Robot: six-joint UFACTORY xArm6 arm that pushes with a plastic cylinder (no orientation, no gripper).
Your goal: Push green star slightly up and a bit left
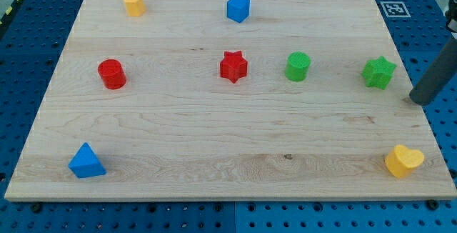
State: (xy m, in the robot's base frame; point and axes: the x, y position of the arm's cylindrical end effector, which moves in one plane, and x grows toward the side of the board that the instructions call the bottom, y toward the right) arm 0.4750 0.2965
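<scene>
The green star point(378, 72) lies flat on the wooden table point(214, 140) at the right side, about mid-depth, close to the right edge. Just right of it and a touch nearer comes the dark rod, slanting down from the upper right; its tip point(418, 100) rests on the table near the right edge, close to the star's near-right side but apart from it, with a strip of bare wood between them. The arm carries no claw, only this rod, so there is nothing spread or pressed together to report. Left of the star, at much the same depth, stands a green cylinder point(298, 66), well apart from it, and further left a red star point(233, 66) sits near the middle of the table. Further left again, toward the left edge, stands a red cylinder point(112, 73). At the far side, a blue cube point(238, 8) lies a little right of centre, and a yellow block point(133, 3), whose shape is hard to make out, lies toward the far left corner. At the near left corner rests a blue triangular block point(86, 161), and at the near right corner a yellow heart point(403, 161), well nearer than the tip.
</scene>
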